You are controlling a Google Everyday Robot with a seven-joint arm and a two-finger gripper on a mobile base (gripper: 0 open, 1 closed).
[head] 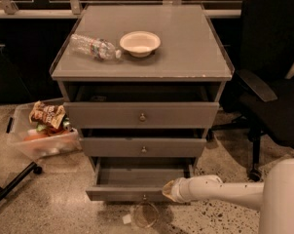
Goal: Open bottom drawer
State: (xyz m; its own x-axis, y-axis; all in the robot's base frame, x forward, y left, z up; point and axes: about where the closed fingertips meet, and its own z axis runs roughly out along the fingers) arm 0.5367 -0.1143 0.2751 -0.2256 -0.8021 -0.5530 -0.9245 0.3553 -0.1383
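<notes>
Boxy matte-grey cabinet (186,57); its bottom drawer (118,194), the shortest front with a tiny round metal knob (144,197), sits pulled out at the base, showing a plain grey tray. The smooth white gripper (169,190) is at that front's right end, and I can't tell whether it's gripping anything. A crinkly clear bottle (93,47) lies near the tabletop's left edge, with a round off-white bowl (140,43) just beside it.

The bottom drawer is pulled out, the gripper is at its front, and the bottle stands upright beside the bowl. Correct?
Not quite. The camera view shows the bottle lying on its side beside the bowl. The bottom drawer is pulled out, with the gripper at its front.
</notes>
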